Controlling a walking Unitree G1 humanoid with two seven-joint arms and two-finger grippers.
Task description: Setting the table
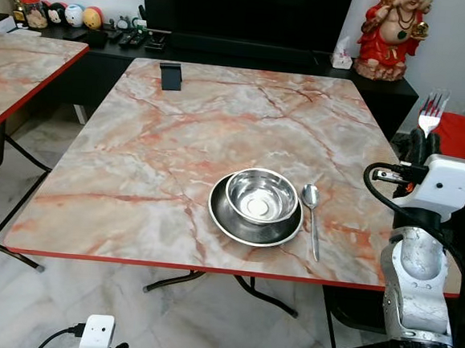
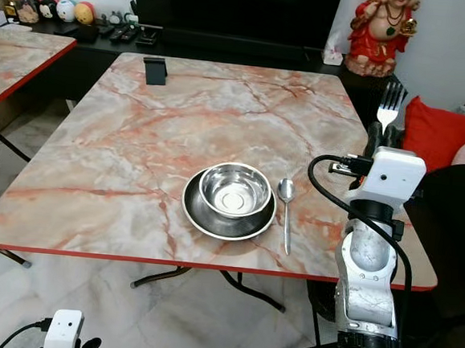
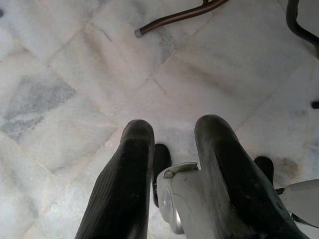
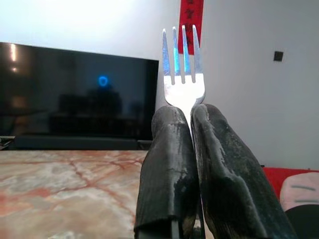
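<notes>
- A steel bowl point(image 1: 261, 196) is seen seated in a dark plate point(image 1: 254, 218) near the front edge of the marble table point(image 1: 137, 158); this setting is taken as the landmark.
- A spoon point(image 1: 312, 216) lies just right of the plate, handle toward the front edge, apart from the rim.
- The right gripper point(image 4: 185, 149) is pinched tight on a fork point(image 4: 183, 69), held upright with tines up, well to the right of the plate and past the table's right edge.
- The left gripper point(image 3: 172, 174) hangs idle below table level over the tiled floor, its fingers parted and empty.
- Step judged in hand: the fork is being carried to the setting; it is not yet laid.
- Next move is judged to call for the fork to be swung inboard, tipped flat and lowered beside the plate, probably on its bare left side, clear of bowl and spoon.
- A small black stand point(image 1: 170, 76) sits at the far edge, well away from the plate.
</notes>
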